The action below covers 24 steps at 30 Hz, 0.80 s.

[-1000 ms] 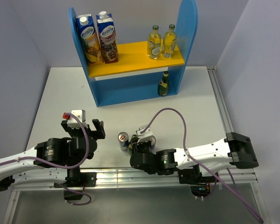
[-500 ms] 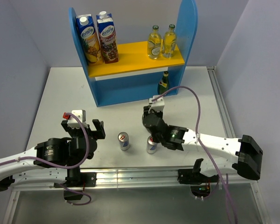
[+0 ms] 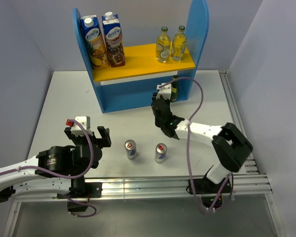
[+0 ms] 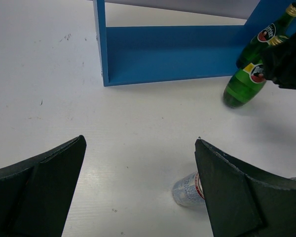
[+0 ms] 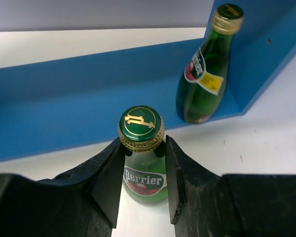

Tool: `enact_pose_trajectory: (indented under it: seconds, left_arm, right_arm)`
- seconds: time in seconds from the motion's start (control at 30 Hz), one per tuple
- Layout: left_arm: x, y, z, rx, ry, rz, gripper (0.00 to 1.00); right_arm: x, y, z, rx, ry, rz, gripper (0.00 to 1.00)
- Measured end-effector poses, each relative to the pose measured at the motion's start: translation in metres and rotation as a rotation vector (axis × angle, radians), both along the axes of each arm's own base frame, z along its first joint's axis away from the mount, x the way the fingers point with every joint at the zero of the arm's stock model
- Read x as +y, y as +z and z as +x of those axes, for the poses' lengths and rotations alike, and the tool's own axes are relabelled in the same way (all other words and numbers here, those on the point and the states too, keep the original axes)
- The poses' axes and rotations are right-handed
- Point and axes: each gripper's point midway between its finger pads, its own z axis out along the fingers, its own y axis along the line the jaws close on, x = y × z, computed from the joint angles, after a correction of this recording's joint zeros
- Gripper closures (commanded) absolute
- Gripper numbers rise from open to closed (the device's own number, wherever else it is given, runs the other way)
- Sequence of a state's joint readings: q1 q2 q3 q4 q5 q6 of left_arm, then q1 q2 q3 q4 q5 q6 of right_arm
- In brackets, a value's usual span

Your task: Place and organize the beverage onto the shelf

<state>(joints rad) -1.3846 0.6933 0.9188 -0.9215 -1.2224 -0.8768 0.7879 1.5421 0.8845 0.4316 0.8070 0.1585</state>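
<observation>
Green glass fills the right gripper (image 5: 141, 148), clamped on the neck of a dark green bottle (image 5: 141, 126) just before the blue shelf (image 3: 138, 96), where a second green bottle (image 5: 204, 74) stands in the lower right corner, while the left gripper (image 4: 139, 143) hangs spread apart above the counter (image 3: 64, 108) near a silver can (image 3: 130, 149).

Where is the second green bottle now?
The second green bottle stands in the shelf's lower bay, right of the other green bottle in the right wrist view.

Glossy green glass bottle (image 5: 143, 178), ribbed metal cap (image 5: 140, 124); matt white table (image 3: 64, 103).
</observation>
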Motion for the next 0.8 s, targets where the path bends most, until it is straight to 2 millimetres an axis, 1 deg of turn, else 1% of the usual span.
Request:
enact_pose_trajectory:
  seconds: [0.07,0.13,0.27,0.5,0.63,0.8]
  left_arm:
    - [0.0,0.0,0.0,0.001,-0.002,-0.004,0.01]
    - [0.0,0.001,0.0,0.0,-0.002,-0.007,0.01]
    - [0.0,0.001,0.0,0.0,-0.003,-0.008,0.01]
    - [0.0,0.001,0.0,0.0,-0.003,-0.005,0.01]
    - [0.0,0.001,0.0,0.0,-0.005,-0.005,0.01]
    - [0.001,0.003,-0.001,-0.004,-0.008,-0.015,0.01]
  right_arm:
    - [0.003,-0.006,0.019,0.0,-0.015,-0.009,1.0]
    - [0.005,-0.007,0.037,-0.008,-0.029,-0.011,1.0]
    - [0.007,-0.003,0.066,-0.034,-0.045,-0.001,1.0]
    - [0.001,0.006,0.093,-0.077,-0.078,0.016,1.0]
    - [-0.002,-0.004,0.107,-0.072,-0.093,0.008,1.0]
    - [-0.006,-0.004,0.122,-0.103,-0.11,0.026,1.0]
